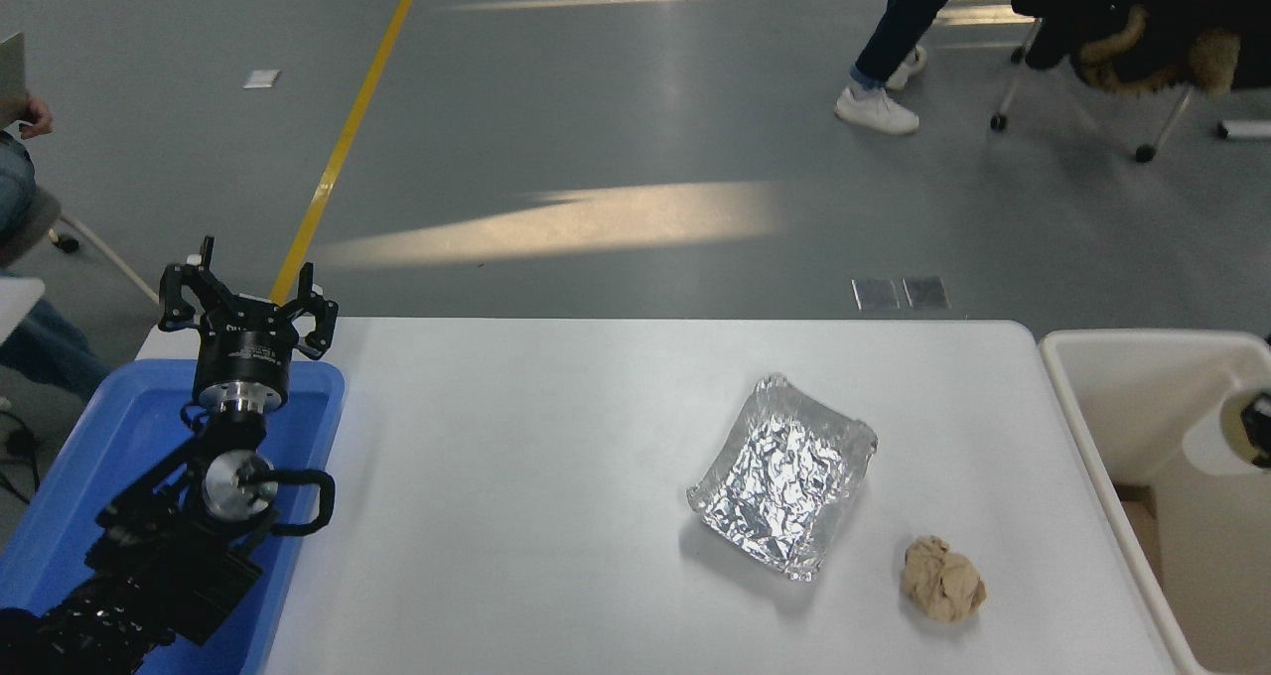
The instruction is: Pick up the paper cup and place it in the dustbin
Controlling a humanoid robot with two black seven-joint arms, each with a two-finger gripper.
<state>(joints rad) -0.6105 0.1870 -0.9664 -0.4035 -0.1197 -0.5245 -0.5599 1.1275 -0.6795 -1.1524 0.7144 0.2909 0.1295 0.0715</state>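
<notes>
Item one, my right gripper (1261,427): only a dark sliver shows at the right edge, inside the mouth of the cup (1216,437); I cannot tell whether it pinches the rim or has let go. Item two, the cup: cream-white, tilted, within the outline of the bin (1112,357) and below its far rim, over the bin's interior. Its long axis runs roughly left to right across the picture, mouth toward the right edge and the gripper, closed base toward the left and the table (556,476). Whether it hangs clear or touches the bin's inner wall I cannot tell. Item three, risks, as I judge them: the cup is light and thin, so a hard squeeze could crush the rim and leave it stuck on a finger at release; a release while it leans on the wall could leave it wedged instead of dropping; a fast pull-out could drag it back over the rim. Item four, table stock: foil tray (784,476) near centre-right, beige paper ball (943,581) just beside it toward me, both well apart from the bin. Item five, left gripper (246,303): spread wide, parked over the blue tray (328,397) at lower left.
</notes>
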